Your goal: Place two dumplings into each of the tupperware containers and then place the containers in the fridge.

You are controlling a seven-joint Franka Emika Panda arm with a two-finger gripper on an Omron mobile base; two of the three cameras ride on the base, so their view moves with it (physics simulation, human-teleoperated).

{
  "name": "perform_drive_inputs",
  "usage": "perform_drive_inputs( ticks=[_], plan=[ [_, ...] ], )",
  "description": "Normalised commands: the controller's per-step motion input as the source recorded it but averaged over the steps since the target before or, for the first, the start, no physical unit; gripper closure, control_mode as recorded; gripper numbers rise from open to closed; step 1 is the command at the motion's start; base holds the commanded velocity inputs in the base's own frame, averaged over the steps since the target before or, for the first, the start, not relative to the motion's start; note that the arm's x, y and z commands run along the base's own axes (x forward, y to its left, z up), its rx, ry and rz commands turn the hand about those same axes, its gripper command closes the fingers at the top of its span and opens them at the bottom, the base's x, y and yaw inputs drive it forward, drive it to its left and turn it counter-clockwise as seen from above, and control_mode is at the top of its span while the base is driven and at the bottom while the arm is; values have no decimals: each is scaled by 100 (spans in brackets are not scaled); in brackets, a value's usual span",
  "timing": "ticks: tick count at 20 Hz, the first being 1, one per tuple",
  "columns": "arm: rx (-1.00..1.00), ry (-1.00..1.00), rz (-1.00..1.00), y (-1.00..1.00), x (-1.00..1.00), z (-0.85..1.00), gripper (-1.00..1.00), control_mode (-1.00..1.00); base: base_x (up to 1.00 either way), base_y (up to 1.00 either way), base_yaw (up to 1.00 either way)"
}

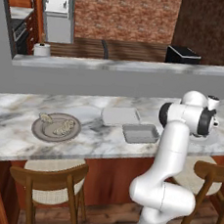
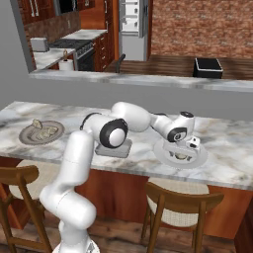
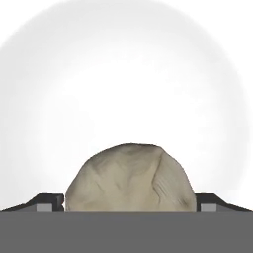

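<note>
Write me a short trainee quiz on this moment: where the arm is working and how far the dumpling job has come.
1. True or false: in the left base view, both tupperware containers hold no dumplings.
2. The pincer is over: A) the grey-brown plate, B) the white plate, C) a container.
3. In the hand view, what lies between the fingertips, and is the pincer shut on it?

Key: 1 true. 2 B. 3 a dumpling; no, the pincer is open, one fingertip on each side of it.
</note>
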Motion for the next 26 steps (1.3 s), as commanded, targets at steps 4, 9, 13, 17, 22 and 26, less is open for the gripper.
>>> perform_drive_inputs(
  ticks=[4, 9, 13, 17, 22, 26],
  plan=[
    [0, 5, 0, -1, 2, -19, 100, -100, 0, 0, 0],
    [0, 1, 0, 0, 1, -4, 100, -100, 0, 0, 0],
    [0, 0, 0, 0, 0, 2, 100, -100, 0, 0, 0],
    [0, 0, -4, 8, 5, 36, 100, -100, 0, 0, 0],
    [0, -2, -6, 75, -15, 44, 100, -100, 0, 0, 0],
    [0, -3, -1, 90, -39, 45, 100, -100, 0, 0, 0]
  ],
)
